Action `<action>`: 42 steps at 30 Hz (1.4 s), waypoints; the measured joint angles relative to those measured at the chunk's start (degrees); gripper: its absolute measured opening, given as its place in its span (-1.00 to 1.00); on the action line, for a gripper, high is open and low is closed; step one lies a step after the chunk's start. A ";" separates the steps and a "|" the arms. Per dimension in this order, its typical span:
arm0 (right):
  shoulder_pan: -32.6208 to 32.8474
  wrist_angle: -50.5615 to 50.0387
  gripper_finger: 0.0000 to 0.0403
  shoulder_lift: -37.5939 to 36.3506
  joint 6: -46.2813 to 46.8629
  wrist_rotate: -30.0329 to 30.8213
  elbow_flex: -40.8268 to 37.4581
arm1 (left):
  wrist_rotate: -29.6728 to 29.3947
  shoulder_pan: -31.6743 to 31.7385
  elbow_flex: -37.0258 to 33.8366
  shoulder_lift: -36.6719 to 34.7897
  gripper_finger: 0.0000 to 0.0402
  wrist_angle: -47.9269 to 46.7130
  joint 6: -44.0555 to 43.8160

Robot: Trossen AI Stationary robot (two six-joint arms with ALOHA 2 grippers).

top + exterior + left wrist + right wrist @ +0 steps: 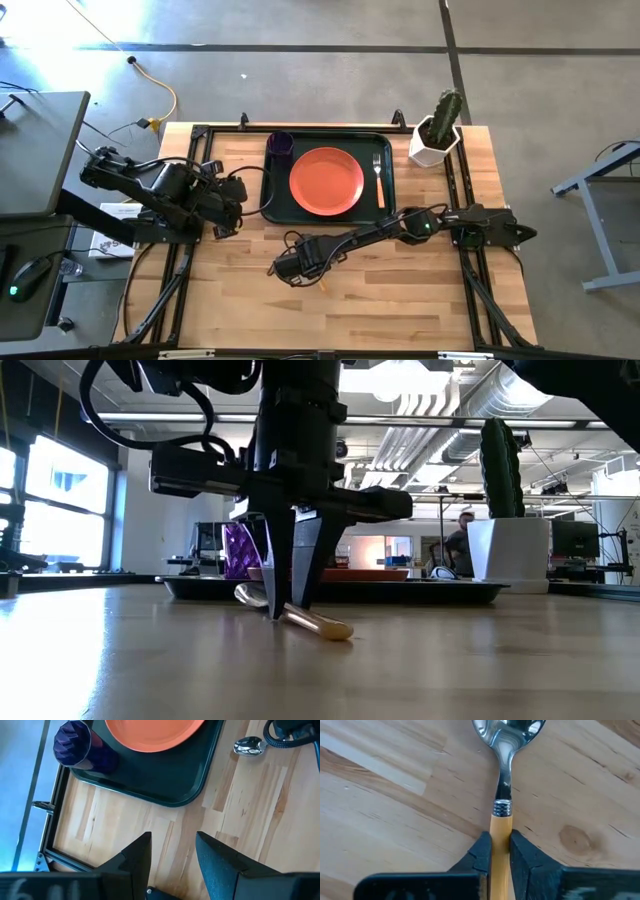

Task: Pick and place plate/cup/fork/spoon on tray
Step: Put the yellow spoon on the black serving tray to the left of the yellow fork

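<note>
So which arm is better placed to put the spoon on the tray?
Right. The right gripper is shut on the spoon handle; the left gripper is open beside the tray.

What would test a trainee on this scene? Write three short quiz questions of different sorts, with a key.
1. True or false: the spoon already lies on the tray.
2. Which gripper is closed on the spoon's handle: A left, B right?
3. Fill in: the fork lies on the tray beside the ____.

Key: 1 false, it is on the table; 2 B, the right gripper, while the left gripper waits open; 3 plate.
</note>
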 joint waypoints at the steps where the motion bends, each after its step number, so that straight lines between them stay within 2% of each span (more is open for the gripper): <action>1: 0.00 -0.16 -0.91 0.01 -0.08 0.08 0.16 | 0.02 0.00 0.00 0.00 -0.28 0.01 0.21; 22: 0.15 -0.01 -0.92 -0.88 0.20 2.13 0.85 | -0.05 0.00 0.00 0.00 -0.28 0.01 5.08; 31: 0.17 -1.39 -0.92 -4.28 -0.12 6.61 0.87 | -0.07 0.00 0.02 -0.02 -0.28 0.00 5.89; 42: -1.18 -8.05 -0.92 -7.85 -3.80 13.78 0.93 | -0.09 0.02 0.02 -0.02 -0.28 0.02 5.89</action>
